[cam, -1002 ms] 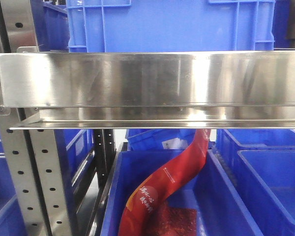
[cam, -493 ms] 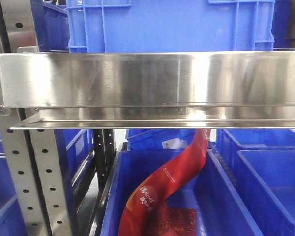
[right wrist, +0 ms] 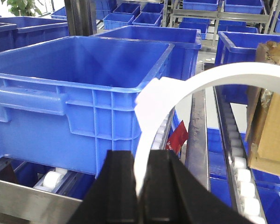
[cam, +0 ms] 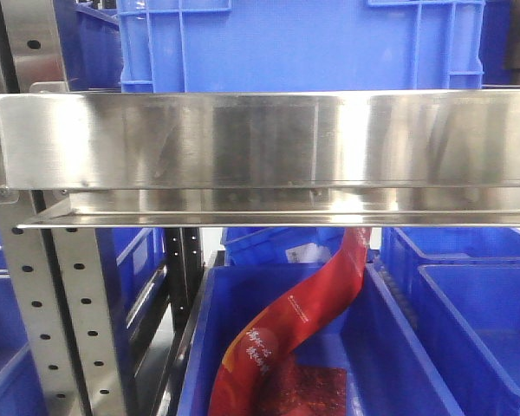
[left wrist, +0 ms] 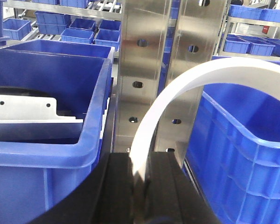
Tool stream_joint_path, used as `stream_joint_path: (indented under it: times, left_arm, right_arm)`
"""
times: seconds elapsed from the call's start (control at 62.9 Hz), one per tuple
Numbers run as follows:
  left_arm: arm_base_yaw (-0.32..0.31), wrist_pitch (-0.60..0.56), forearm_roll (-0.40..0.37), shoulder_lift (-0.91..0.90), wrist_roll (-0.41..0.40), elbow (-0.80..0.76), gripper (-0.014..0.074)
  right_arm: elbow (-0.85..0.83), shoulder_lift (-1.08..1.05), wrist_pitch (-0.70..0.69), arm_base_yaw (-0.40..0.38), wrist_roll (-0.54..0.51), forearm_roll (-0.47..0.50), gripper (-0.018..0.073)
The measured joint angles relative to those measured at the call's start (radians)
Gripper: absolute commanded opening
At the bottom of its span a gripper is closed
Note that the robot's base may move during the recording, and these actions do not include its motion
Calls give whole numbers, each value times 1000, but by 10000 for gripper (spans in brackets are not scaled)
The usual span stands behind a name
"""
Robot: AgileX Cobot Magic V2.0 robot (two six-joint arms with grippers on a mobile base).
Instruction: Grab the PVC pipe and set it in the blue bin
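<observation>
My left black gripper (left wrist: pixel 140 186) and right black gripper (right wrist: pixel 141 186) each had jaws close around a white curved band (left wrist: pixel 164 100); I couldn't tell if they pinched it. The big blue plastic bin (right wrist: pixel 84 107) sat on the roller shelf (right wrist: pixel 51 179) ahead of the right.

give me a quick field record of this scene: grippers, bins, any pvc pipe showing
pvc pipe: not visible in any view
left gripper: black, white curved band rising from its middle; open or shut unclear
right gripper: black, a like white curved band; state unclear
left wrist view: perforated steel upright; deep blue plastic bin holding a flat white bracket
right wrist view: large blue plastic crate on white rollers; brown cardboard box at right
front view: shiny steel shelf rail; lower blue bin holding a red printed packet
</observation>
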Motion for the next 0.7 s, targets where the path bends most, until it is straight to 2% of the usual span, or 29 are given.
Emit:
stream_joint_path:
  times: [0.7]
  left_arm:
    - [0,-45,-4,0,0,0,-111]
  right_arm:
    - [0,0,0,0,0,2,-169]
